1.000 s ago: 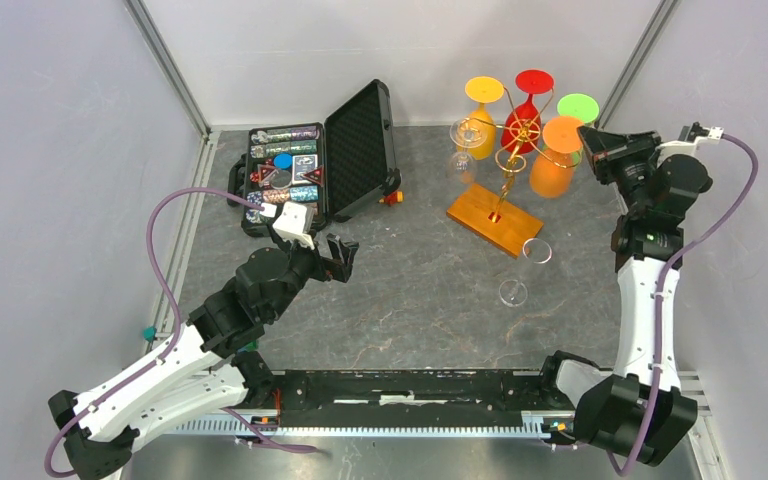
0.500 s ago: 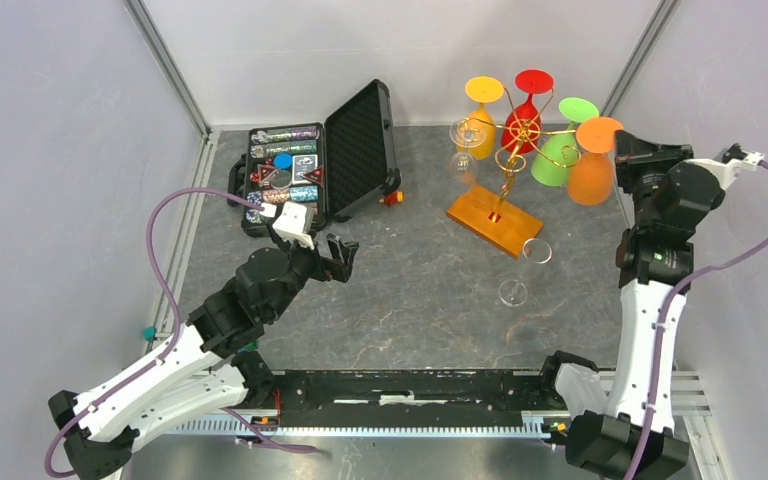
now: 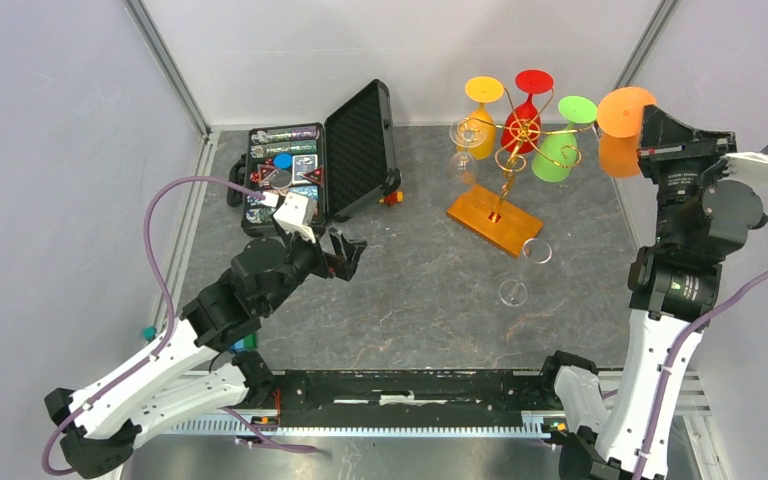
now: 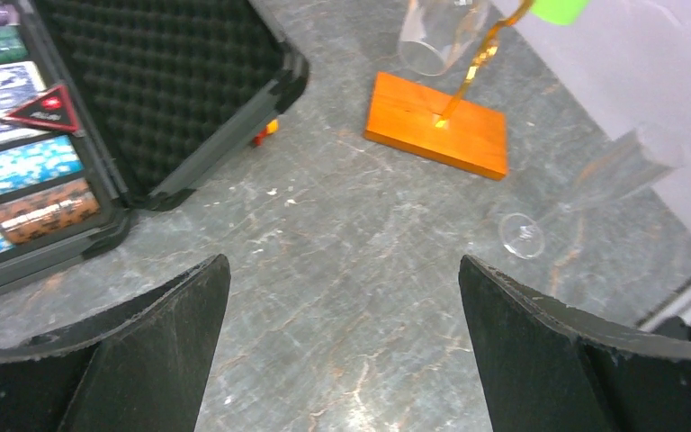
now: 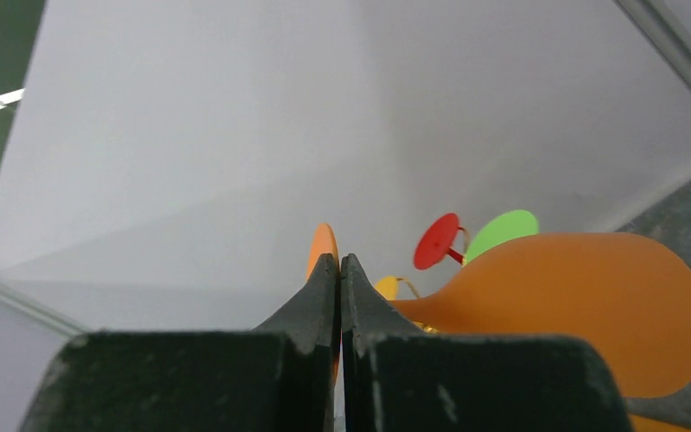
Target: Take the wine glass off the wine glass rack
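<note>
The right claw [image 3: 646, 133] is seen pinched tight on the orange wine glass [image 3: 623, 112], at the upper right of the overhead frame. In the wrist view its fingers [image 5: 324, 297] are pressed together, with orange showing on both sides of them. The glass is carried upside down: the round foot is turned up toward the overhead camera and the bowl hangs beneath it. Its long axis runs roughly up and down in the frame, slightly tilted. It is held in the air, clear of the wine glass rack [image 3: 492, 216], off to the rack's right.

On the rack, at upper centre, a yellow glass [image 3: 482, 100], a red glass [image 3: 532, 92] and a green glass [image 3: 563, 140] are seen hanging foot-up, and a clear glass [image 3: 460, 145] hangs at its left. Another clear glass [image 3: 525, 270] is found standing upright on the worktop [image 3: 410, 300], just below the wooden base.

At left centre, the left claw [image 3: 345, 255] is held wide apart over bare worktop, nothing between its fingers. An open black case [image 3: 360, 140] is seen above it.
</note>
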`<state>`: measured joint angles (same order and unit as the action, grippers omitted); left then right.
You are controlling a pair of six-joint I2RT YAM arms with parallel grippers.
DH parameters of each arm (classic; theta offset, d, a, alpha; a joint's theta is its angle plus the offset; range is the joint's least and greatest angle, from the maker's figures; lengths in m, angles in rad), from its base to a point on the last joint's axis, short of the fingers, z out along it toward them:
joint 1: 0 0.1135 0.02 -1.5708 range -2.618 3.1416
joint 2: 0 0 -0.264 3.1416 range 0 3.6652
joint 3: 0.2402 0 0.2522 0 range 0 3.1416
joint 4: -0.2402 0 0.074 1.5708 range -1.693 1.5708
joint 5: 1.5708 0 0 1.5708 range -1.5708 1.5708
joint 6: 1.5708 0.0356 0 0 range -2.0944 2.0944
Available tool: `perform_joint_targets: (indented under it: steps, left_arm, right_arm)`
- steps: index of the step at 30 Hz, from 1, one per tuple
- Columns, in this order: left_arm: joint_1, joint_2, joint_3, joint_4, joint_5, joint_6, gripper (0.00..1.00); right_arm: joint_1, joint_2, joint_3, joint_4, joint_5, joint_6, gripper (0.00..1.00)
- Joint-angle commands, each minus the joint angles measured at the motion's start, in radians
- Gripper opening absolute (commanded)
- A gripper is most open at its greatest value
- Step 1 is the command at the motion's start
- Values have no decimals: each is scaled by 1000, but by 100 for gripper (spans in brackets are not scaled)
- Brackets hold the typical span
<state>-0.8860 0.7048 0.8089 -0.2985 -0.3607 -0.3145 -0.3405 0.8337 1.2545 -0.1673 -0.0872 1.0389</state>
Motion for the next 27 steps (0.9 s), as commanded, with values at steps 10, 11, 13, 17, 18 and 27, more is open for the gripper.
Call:
perform_joint_targets:
  steps: [10, 11, 13, 17, 18, 27]
  left_arm:
    - [1, 166, 154, 174, 478, -209, 100]
    - [5, 182, 164, 194, 506, -226, 100]
    - [15, 213, 187, 245, 565, -268, 100]
    - [47, 288, 245, 377, 668, -362, 100]
    - [56, 309, 261, 403, 681, -388, 100]
    - [148, 442, 367, 644, 776, -592, 100]
  right_arm:
    - [0, -24, -21, 437, -417, 234, 0]
    - [0, -24, -32, 493, -447, 278, 0]
    - [0, -22, -34, 567, -493, 320, 0]
    - [0, -33, -23, 627, -557, 362, 0]
    - [1, -36, -38, 673, -569, 402, 0]
    - [50, -10, -233, 1099, -599, 856, 0]
